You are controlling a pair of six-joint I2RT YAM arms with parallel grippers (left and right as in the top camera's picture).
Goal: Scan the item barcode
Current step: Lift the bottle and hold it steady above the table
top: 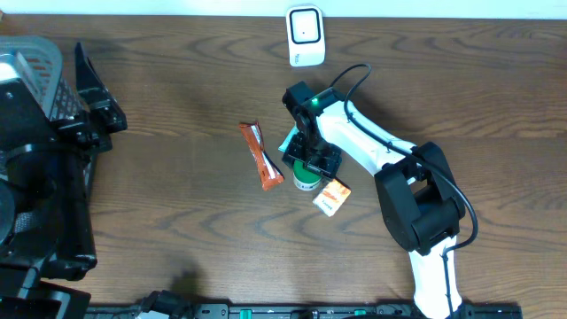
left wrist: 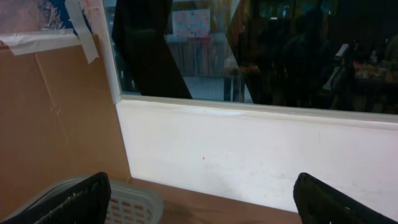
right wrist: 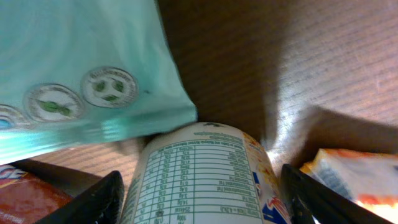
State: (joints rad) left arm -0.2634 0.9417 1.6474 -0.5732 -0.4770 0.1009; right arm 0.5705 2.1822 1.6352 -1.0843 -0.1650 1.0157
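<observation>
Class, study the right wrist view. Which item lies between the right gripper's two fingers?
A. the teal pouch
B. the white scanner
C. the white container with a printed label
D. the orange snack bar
C: the white container lies between the fingers of the right gripper, while the teal pouch sits up and to the left, outside them.

Matt wood-grain table (top: 177, 89), glossy teal plastic pouch (right wrist: 74, 56), smooth printed bottle (right wrist: 199, 180), white plastic scanner (top: 305, 34)
</observation>
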